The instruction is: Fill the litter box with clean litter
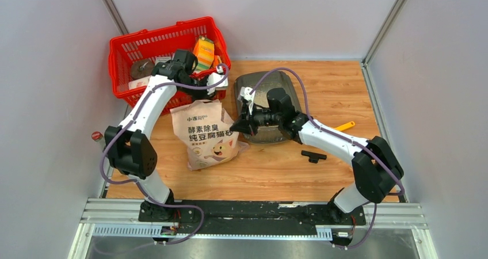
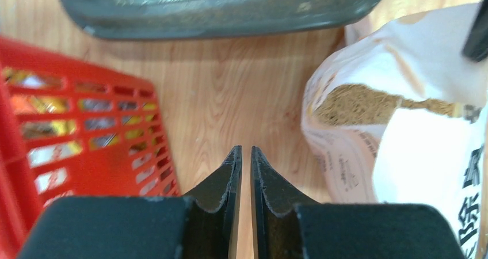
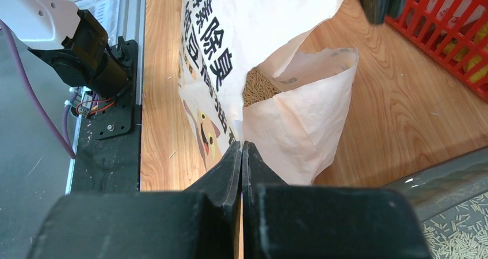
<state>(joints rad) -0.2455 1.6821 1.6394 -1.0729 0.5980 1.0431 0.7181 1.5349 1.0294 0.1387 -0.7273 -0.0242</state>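
The litter box (image 1: 270,137) is a dark grey tray at centre, partly under my right arm. It also shows in the left wrist view (image 2: 218,8) and in the right wrist view (image 3: 443,178), with some pale litter (image 3: 460,236) inside. The beige cat-printed bag (image 1: 207,133) stands left of it. Its mouth is open on brownish pellets (image 3: 259,86). My right gripper (image 1: 235,126) (image 3: 242,145) is shut at the bag's mouth edge and seems to pinch the paper. My left gripper (image 1: 220,80) (image 2: 246,149) is nearly shut and empty, above bare table between basket and bag (image 2: 403,132).
A red mesh basket (image 1: 167,46) (image 2: 75,132) with groceries stands at the back left, next to my left gripper. A yellow scoop (image 1: 345,125) and a small black T-shaped piece (image 1: 313,155) lie right of the tray. Grey walls enclose the table.
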